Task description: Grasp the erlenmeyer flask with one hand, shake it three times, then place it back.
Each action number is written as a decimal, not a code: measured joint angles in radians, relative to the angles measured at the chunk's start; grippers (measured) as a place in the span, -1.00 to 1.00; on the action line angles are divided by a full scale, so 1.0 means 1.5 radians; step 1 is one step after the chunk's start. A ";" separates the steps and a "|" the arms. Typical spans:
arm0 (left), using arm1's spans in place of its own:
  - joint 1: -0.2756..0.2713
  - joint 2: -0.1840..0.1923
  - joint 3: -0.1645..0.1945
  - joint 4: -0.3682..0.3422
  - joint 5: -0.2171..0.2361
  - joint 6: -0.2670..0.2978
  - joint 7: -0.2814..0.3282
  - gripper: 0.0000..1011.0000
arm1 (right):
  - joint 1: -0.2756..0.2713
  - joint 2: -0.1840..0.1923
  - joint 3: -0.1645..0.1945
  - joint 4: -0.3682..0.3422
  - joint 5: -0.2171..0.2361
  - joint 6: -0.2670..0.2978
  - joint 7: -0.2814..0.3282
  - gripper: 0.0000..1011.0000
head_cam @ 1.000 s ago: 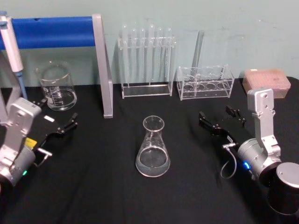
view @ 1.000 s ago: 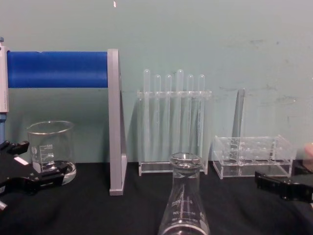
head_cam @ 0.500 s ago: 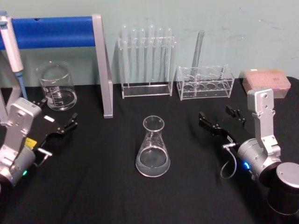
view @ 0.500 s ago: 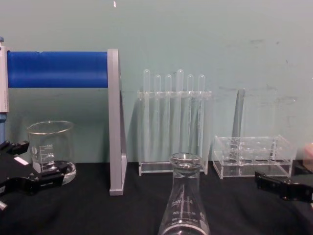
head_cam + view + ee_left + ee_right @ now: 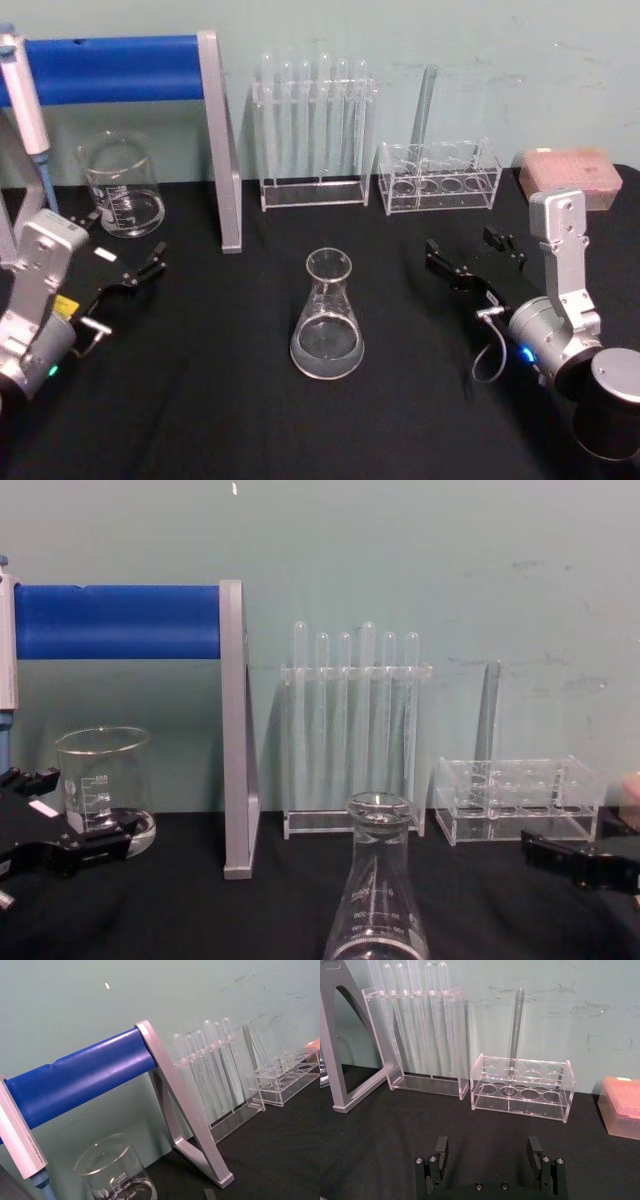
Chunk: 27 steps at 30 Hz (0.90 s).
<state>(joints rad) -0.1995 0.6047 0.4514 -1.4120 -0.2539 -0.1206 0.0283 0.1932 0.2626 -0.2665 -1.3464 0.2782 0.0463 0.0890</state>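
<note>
Flask (image 5: 327, 318) stands upright mid-table, neck up, between my grippers. My right gripper (image 5: 474, 259) looks nearer, fingers spread wide; left gripper (image 5: 128, 264) also gapes, empty.

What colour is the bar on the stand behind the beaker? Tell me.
Blue bar; clearest in the chest view.

Black table (image 5: 200, 400) with upright flask (image 5: 326, 318)

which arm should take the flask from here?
Right, marginally. The clear glass conical erlenmeyer flask stands upright mid-table; the open right gripper sits nearer it, with bare black cloth between. The open left gripper lies farther off by the cylindrical glass beaker.
</note>
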 joint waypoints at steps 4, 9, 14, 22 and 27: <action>0.000 0.000 0.000 0.000 0.000 0.000 0.000 0.98 | 0.000 0.000 0.000 0.000 0.000 0.000 0.000 0.98; 0.000 0.000 0.000 0.000 0.000 0.000 0.000 0.98 | 0.000 0.000 0.000 0.000 0.000 0.000 0.000 0.98; 0.000 0.000 0.000 0.000 0.000 0.000 0.000 0.98 | 0.000 0.000 0.000 0.000 0.000 0.000 0.000 0.98; 0.000 0.000 0.000 0.000 0.000 0.000 0.000 0.98 | 0.000 0.000 0.000 0.000 0.000 0.000 0.000 0.98; 0.000 0.000 0.000 0.000 0.000 0.000 0.000 0.98 | 0.000 0.000 0.000 0.000 0.000 0.000 0.000 0.98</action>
